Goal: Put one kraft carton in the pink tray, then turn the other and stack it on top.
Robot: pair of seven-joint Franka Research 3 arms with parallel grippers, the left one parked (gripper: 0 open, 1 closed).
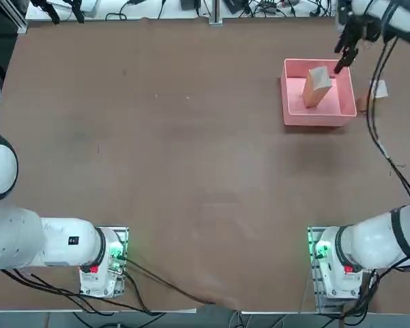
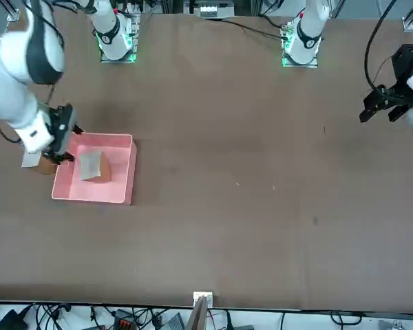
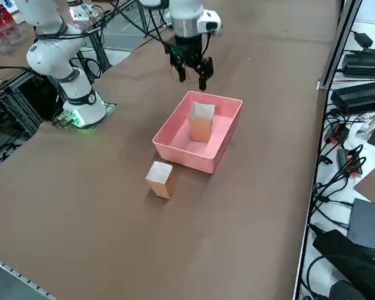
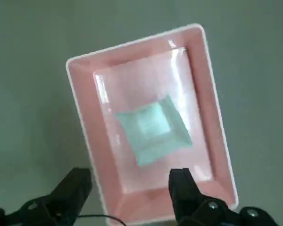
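Right claw [image 3: 191, 70] released, empty, above pink tray [image 3: 170, 143]. First carton [image 3: 201, 121] upright inside, below claw; second carton [image 3: 160, 179] on counter beyond. Risk: upright carton topples when stacked upon.

Brown table [image 1: 178, 171] with pink tray [image 1: 294, 117] and one kraft carton [image 3: 160, 179] beside it.

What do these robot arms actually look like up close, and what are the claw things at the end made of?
Each arm is built of rounded glossy white segments with black bands at the joints, and its base glows with green lights. Black cables trail along the right arm. The right gripper is a black block with two slim, dark, angular fingers; it hangs open above the pink tray.
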